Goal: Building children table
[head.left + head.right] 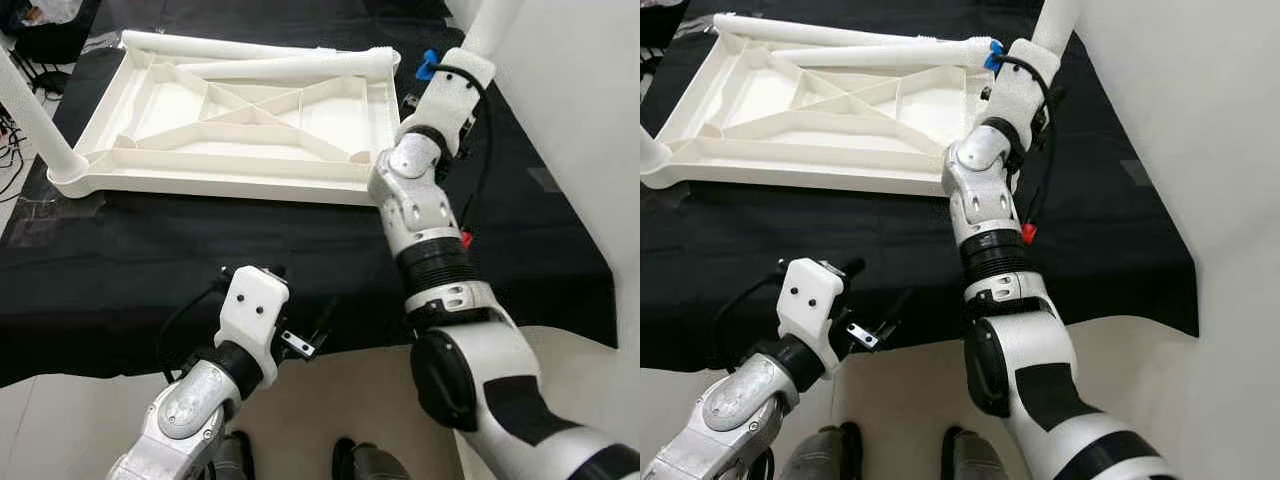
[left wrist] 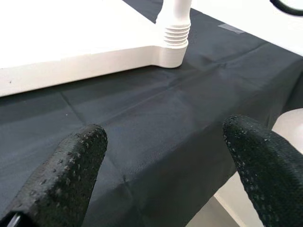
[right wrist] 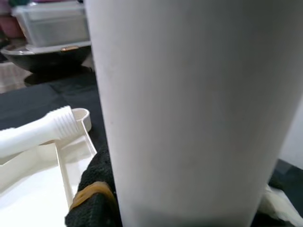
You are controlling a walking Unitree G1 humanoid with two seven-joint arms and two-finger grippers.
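Black cloth [image 1: 150, 260] covers the bench, with pale floor at its near and right edges.

Item 1: white tabletop [image 1: 240, 120], upside down, ribbed underside showing, lying toward the far left of the bench. One leg [image 1: 35, 120] stands fitted at its near-left corner. Two loose legs lie across the underside along the far edge, one with its threaded end toward the far-right corner.

Item 2: upright white leg [image 1: 490, 25], at the tabletop's near-right corner. Right claw [image 3: 94, 203] is well above its base, fingers closed against the tube, one black fingertip [image 3: 92, 198] pressed to it in the wrist view. Small blue part [image 1: 428, 64] just beside the claw; what it is cannot be made out.

Item 3: left claw [image 2: 165, 156], fingers spread wide and holding nothing, hovering over the near edge of the bench, well apart from the tabletop.

Risks, as judged: the upright leg may cross-thread or bind if it leans while turned into the corner socket. The tabletop is unheld, so twisting force could slide or rotate it on the cloth. A loose leg could roll off the tabletop if the piece is jolted.
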